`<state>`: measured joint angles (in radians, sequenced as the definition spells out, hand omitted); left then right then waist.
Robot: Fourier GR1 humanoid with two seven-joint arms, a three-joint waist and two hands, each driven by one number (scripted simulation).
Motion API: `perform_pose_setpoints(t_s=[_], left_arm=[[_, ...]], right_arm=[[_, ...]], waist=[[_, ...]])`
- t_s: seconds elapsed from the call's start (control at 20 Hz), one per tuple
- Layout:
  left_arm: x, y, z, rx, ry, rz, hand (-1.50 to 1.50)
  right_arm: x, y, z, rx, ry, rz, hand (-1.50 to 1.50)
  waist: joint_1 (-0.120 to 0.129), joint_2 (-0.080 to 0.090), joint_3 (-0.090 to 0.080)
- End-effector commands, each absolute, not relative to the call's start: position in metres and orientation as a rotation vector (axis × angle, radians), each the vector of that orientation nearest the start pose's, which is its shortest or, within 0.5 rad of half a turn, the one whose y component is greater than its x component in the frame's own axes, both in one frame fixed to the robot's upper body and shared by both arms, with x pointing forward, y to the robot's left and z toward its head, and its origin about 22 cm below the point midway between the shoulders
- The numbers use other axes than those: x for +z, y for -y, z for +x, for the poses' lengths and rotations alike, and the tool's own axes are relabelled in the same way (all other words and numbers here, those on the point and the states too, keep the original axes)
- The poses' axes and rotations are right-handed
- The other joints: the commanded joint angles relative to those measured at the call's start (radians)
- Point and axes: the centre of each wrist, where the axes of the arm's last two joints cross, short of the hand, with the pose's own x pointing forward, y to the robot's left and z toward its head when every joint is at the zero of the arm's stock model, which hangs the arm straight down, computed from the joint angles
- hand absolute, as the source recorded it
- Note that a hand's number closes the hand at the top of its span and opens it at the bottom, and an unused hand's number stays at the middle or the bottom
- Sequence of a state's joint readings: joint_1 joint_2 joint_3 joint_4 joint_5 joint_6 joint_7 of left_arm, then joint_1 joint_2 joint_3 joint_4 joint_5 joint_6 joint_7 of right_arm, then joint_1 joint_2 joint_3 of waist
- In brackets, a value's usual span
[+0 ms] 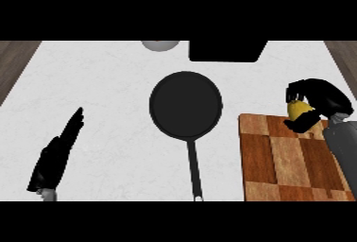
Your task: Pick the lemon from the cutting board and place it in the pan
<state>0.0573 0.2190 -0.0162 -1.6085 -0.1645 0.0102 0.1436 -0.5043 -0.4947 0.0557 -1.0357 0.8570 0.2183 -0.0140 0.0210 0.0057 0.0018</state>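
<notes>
Right hand: the black right hand [315, 101] sits at the right edge of the view, over the far end of the board, fingers and thumb curled round the lemon, so it's holding it.
Lemon: the lemon [298, 109] is tucked inside that hand, only a yellow patch peeking out between the fingers. Can't tell if it's touching the wood or lifted a bit off it.
Cutting board: wooden cutting board [286, 163] with a checker pattern, lower right, running off the bottom edge. The grey forearm crosses its right side.
Pan: dark pan [185, 105] in the middle of the counter, round part toward the far side, handle pointing back toward the robot. It's just left of the board, not touching it.
Left hand: left hand [59, 151] at lower left, fingers straight and together, holding nothing, well away from the pan.
Counter: white counter [105, 85] under everything.
Back edge: a pale round thing [162, 44] and a black boxy shape [226, 50], both cut off by the top.
</notes>
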Motion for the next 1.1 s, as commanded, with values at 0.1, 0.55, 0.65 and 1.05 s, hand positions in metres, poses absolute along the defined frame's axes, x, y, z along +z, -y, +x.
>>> perform_pose_setpoints(t_s=[0.1,0.55,0.65,1.05], left_arm=[[0.02,-0.283,0.229,-0.254,1.399,0.334,0.0],[0.019,-0.284,0.222,-0.27,1.395,0.336,0.0],[0.02,-0.271,0.211,-0.271,1.395,0.321,0.0],[0.014,-0.278,0.224,-0.288,1.403,0.317,0.0]], right_arm=[[0.105,0.291,0.375,1.099,1.628,-0.997,1.5],[0.134,0.203,0.413,1.073,1.767,-0.79,1.5],[0.13,0.171,0.414,1.071,1.772,-0.709,1.5],[0.1,0.095,0.429,1.054,1.712,-0.543,1.5]], waist=[[-0.001,-0.005,0.0],[0.001,-0.004,-0.002],[0.007,-0.005,-0.001],[0.017,0.004,-0.002]])
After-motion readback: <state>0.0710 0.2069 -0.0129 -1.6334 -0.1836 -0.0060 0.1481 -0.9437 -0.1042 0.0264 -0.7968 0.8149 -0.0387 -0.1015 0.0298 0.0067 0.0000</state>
